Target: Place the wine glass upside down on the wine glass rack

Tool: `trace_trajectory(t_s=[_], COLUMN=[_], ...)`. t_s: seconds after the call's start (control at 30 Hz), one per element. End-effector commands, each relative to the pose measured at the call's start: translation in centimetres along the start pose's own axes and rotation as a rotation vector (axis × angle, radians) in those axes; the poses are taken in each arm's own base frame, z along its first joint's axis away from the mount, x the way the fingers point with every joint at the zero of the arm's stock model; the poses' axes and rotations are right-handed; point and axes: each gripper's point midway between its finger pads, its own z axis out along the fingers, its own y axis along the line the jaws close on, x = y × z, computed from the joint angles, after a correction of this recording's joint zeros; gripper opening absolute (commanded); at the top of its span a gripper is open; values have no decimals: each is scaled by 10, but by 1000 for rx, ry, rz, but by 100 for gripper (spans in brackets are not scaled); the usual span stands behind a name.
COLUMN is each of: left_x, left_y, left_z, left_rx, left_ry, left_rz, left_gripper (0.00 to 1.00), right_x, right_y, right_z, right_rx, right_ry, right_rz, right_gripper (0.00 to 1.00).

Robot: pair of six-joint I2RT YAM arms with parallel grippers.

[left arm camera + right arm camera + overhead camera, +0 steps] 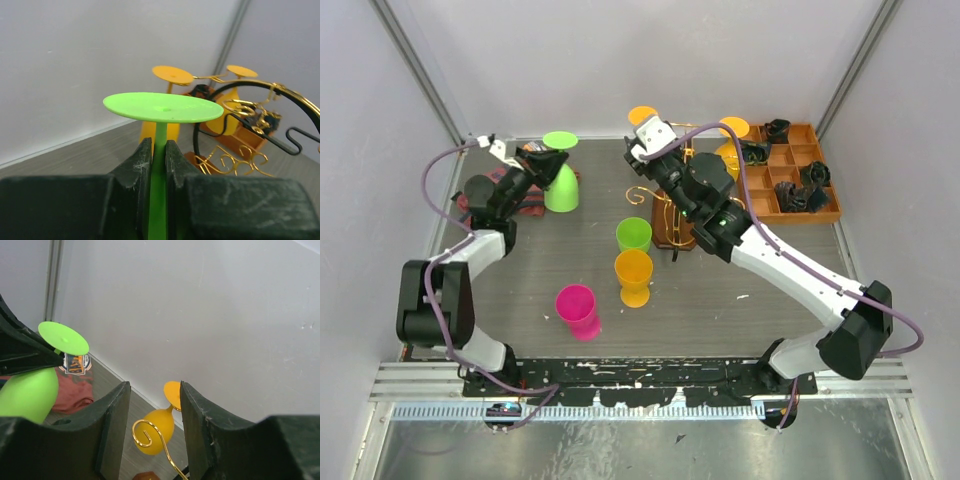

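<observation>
My left gripper (544,163) is shut on the stem of a green wine glass (561,188), held upside down with its round foot (162,106) on top, at the back left. The stem (159,165) is pinched between my left gripper's (159,155) fingers. The gold wire rack (670,205) on its dark base (677,238) stands mid-table, to the right of the glass. Two orange glasses (172,75) hang upside down on it. My right gripper (642,152) hovers open and empty over the rack. In its wrist view a gold curl (145,432) and an orange glass (160,432) show between the fingers of my right gripper (152,410).
A green glass (633,235), an orange glass (633,275) and a pink glass (578,310) stand in front of the rack. An orange-brown compartment tray (825,205) with black parts sits at the back right. A red cloth (525,200) lies under the left arm. Walls enclose the table.
</observation>
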Motion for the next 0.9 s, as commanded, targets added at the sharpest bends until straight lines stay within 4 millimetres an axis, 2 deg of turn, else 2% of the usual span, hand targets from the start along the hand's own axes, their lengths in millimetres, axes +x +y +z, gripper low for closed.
trace_trajectory(t_s=[0.0, 0.1, 0.57, 0.87], left_x=[-8, 1, 44, 60], left_y=[-50, -61, -97, -104], left_z=[11, 19, 57, 69], left_rx=[268, 315, 406, 429], left_ry=[-114, -121, -93, -82], left_rz=[149, 148, 107, 111], left_gripper=[6, 0, 0, 0], right_x=[-22, -17, 0, 7], right_y=[-20, -24, -38, -36], right_z=[-11, -12, -18, -15], right_rx=[35, 43, 73, 65], right_ry=[-56, -43, -4, 6], right_rz=[16, 13, 14, 12], right_gripper=[50, 50, 50, 51])
